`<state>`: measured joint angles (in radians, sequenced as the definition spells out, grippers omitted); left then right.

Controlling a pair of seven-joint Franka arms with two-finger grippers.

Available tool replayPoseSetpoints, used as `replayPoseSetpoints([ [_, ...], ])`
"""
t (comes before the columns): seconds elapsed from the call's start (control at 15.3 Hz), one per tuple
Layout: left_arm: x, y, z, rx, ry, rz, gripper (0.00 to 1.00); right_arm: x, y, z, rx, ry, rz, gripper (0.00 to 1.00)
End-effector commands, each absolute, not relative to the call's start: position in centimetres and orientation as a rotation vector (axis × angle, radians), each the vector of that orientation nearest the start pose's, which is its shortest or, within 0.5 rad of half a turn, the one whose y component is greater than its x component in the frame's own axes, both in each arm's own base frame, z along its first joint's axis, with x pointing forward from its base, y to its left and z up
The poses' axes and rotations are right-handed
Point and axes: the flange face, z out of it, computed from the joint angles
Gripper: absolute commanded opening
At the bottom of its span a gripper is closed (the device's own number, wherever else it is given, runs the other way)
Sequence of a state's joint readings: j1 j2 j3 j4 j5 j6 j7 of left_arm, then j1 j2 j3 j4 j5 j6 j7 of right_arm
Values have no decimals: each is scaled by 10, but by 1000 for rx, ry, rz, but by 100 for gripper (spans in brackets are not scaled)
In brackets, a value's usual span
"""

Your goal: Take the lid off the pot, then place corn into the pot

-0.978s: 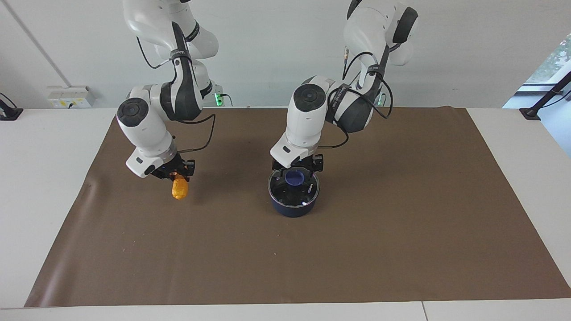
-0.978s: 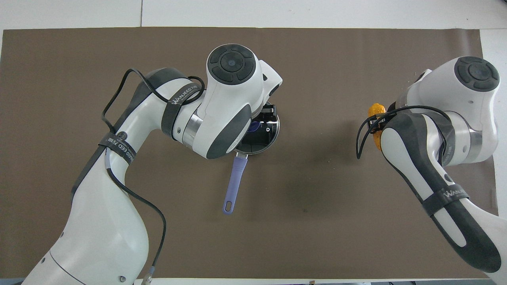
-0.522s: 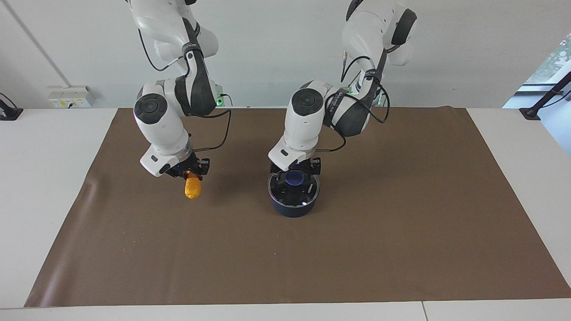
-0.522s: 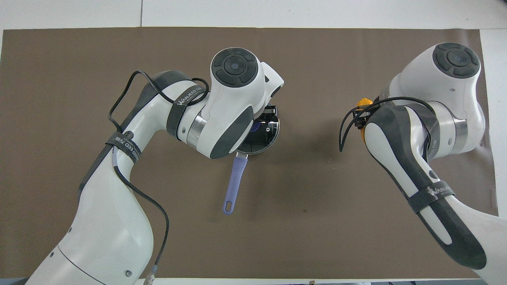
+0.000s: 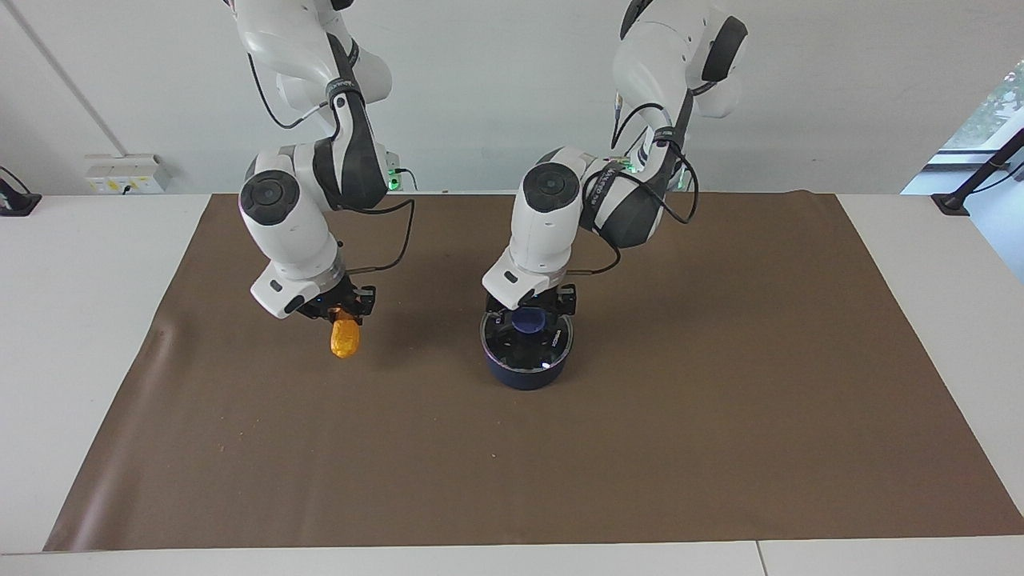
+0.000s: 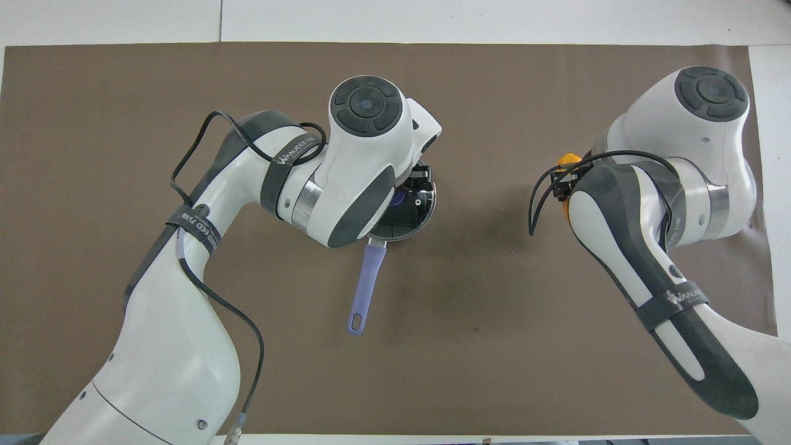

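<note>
On the brown mat's middle, the lid [image 5: 526, 337] sits on the pot [image 5: 524, 373]; left gripper [image 5: 530, 314] at its knob, grip unclear. Glass: fragile, slippery, lift by knob. Right gripper [image 5: 342, 312] clamps light, stiff corn [image 5: 345, 339] aloft

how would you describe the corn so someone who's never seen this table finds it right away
Start at the brown mat covering the table and find the dark blue pot with its glass lid near the middle. Toward the right arm's end, the right gripper holds the corn above the mat. It is the only orange-yellow, bumpy thing there.
</note>
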<state>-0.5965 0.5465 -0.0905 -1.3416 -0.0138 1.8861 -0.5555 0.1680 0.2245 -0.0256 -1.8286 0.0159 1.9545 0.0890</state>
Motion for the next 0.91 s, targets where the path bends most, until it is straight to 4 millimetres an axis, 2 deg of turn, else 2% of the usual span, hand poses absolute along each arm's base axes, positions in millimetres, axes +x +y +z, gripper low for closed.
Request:
replayPoseSetpoints([
  [0.0, 558, -442, 407, -3165, 195, 27, 96, 604, 89, 404, -3132, -44, 175, 0],
  [0.2, 557, -444, 407, -3169, 188, 29, 92, 604, 89, 404, -3132, -44, 175, 0],
  [0.33, 558, -443, 407, -3169, 186, 29, 85, 604, 89, 404, -3132, -44, 175, 0],
  [0.52, 559, -442, 409, -3173, 183, 26, 84, 604, 89, 404, -3132, -44, 175, 0],
  [0.85, 560, -441, 408, -3173, 179, 29, 66, 604, 92, 404, -3131, -48, 175, 0],
])
